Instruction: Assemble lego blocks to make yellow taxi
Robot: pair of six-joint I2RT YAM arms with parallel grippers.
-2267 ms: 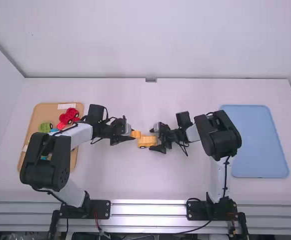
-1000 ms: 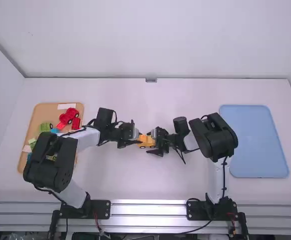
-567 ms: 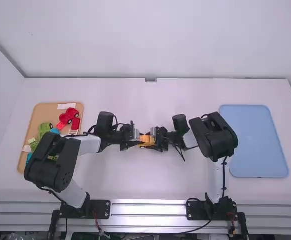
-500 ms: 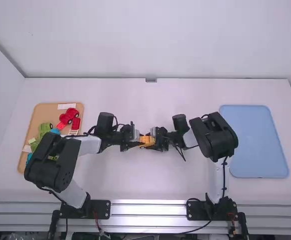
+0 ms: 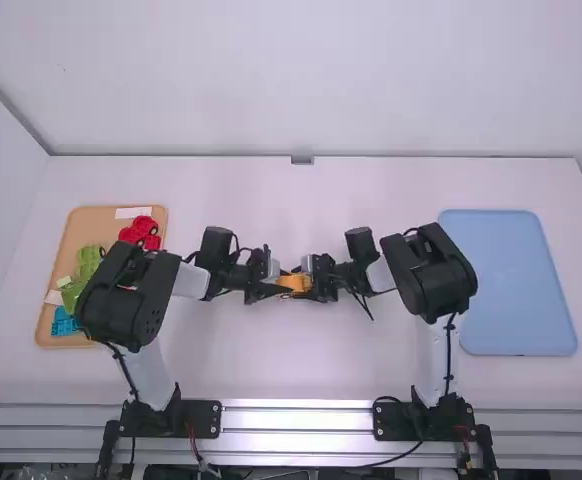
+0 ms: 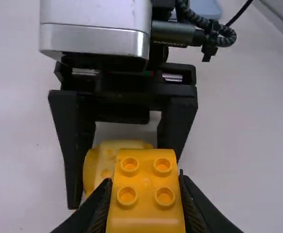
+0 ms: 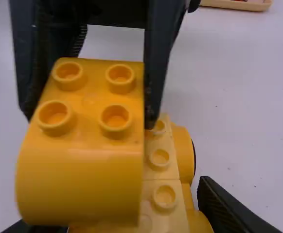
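White tabletop (image 5: 371,370) beneath both arms, tan tray (image 5: 86,226) at the left and blue tray (image 5: 516,285) at the right. Left gripper (image 6: 144,178) clamped on yellow stud-topped block (image 7: 83,182); right gripper (image 7: 116,205) closed about wheeled base (image 7: 171,167). Block lies above the base, whose long axis runs between the grippers; one stud row uncovered, seating apparently incomplete. Recommend squaring before pressing; opposing fingers leave little clearance

Left pincer (image 5: 278,286) and right pincer (image 5: 317,286) meet at yellow blocks (image 5: 296,283), mid-bench (image 5: 271,360). Tan tray (image 5: 88,222) left, red blocks (image 5: 141,230) inside; blue tray (image 5: 511,285) right.
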